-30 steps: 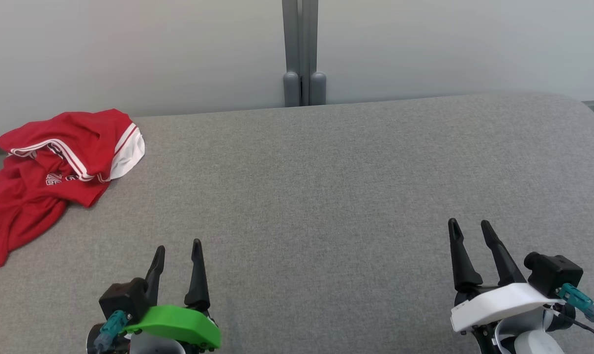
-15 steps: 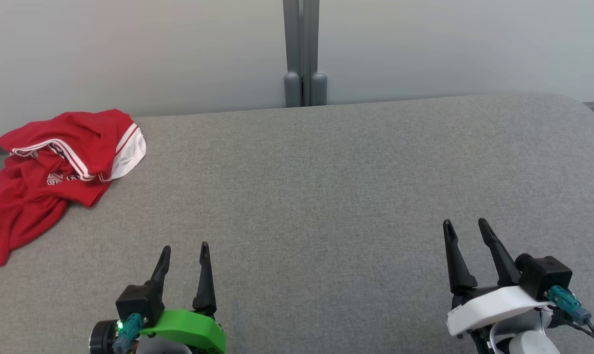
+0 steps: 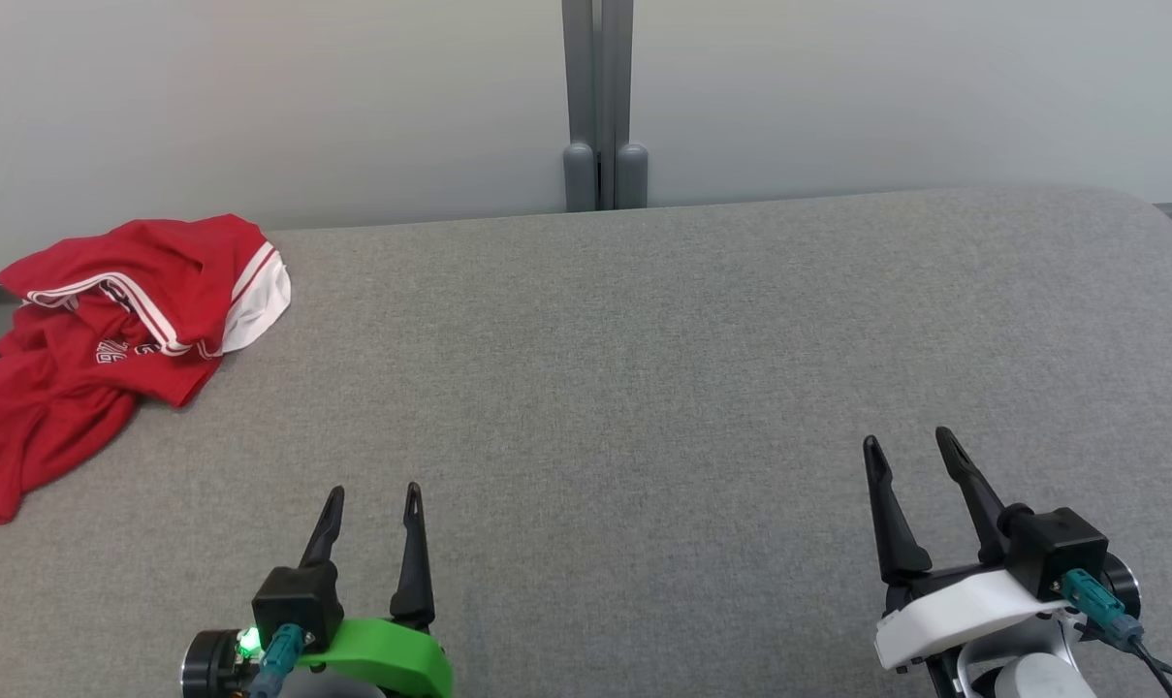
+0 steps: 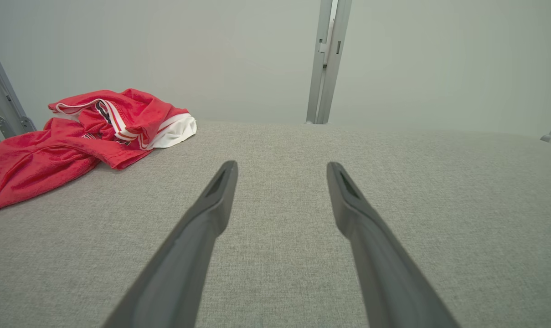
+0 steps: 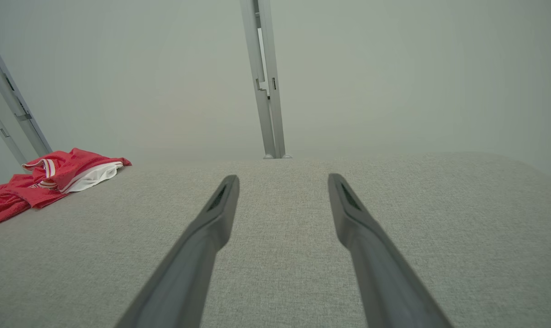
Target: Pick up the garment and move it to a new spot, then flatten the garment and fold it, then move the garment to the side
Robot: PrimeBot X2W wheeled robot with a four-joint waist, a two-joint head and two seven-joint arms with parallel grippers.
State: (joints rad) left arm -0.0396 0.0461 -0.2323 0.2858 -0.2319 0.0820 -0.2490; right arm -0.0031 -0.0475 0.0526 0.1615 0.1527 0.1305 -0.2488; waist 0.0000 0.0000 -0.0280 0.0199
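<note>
Jaws wide apart on left gripper, holding nothing. Same on right gripper: wide, empty. Both over grey fabric surface, fingers pointing toward far edge, left one at near left, right one at near right, well apart from each other. Red garment crumpled at far left corner of surface, white lining and white stripes showing, white lettering partly visible, one end trailing toward left edge. Well apart from both grippers, nearer the left. Grey upright post against pale wall behind far edge, middle.
</note>
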